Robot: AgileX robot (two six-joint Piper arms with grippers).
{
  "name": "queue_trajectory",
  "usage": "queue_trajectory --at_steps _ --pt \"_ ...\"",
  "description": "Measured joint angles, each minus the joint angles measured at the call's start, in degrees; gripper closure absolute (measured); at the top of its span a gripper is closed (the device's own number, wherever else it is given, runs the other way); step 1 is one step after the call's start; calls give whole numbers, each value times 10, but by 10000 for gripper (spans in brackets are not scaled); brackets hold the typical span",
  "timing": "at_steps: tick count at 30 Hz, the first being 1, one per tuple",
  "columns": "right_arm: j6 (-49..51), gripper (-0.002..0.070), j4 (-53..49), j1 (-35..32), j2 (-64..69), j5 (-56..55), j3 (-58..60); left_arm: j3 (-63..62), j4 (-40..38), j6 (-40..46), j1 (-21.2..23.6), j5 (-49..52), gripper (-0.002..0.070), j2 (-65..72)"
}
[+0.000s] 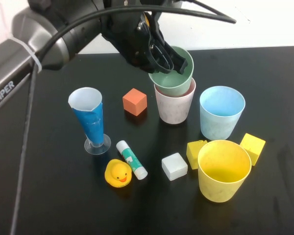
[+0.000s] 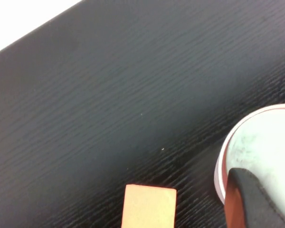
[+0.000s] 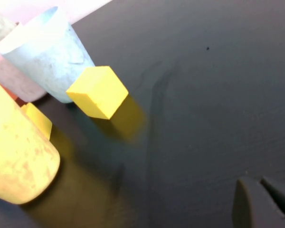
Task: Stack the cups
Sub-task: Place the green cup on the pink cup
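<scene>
My left gripper (image 1: 172,59) is shut on the rim of the green cup (image 1: 175,79), one finger inside it. It holds the cup tilted, with the base nested in the pink cup (image 1: 174,108) at the table's middle back. In the left wrist view one finger (image 2: 249,202) lies on the green cup's pale outside (image 2: 268,142), with the pink rim (image 2: 220,176) around it. The light blue cup (image 1: 221,112) stands upright to the right. The yellow cup (image 1: 223,170) stands nearer the front. My right gripper (image 3: 262,191) is out of the high view. Its fingertips sit close together, empty, over bare table.
A tall blue conical glass (image 1: 90,120) stands at the left. An orange cube (image 1: 134,102) lies left of the pink cup. A glue stick (image 1: 132,159), rubber duck (image 1: 118,173), white cube (image 1: 174,166) and two yellow cubes (image 1: 196,152) (image 1: 253,147) lie near the front.
</scene>
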Motion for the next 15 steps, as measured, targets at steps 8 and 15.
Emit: queue_trajectory --at_steps 8,15 --pt "0 659 0 0 0 0 0 0 -3 -1 0 -6 553 3" --pt "0 659 3 0 0 -10 0 0 13 -13 0 -21 412 -6"
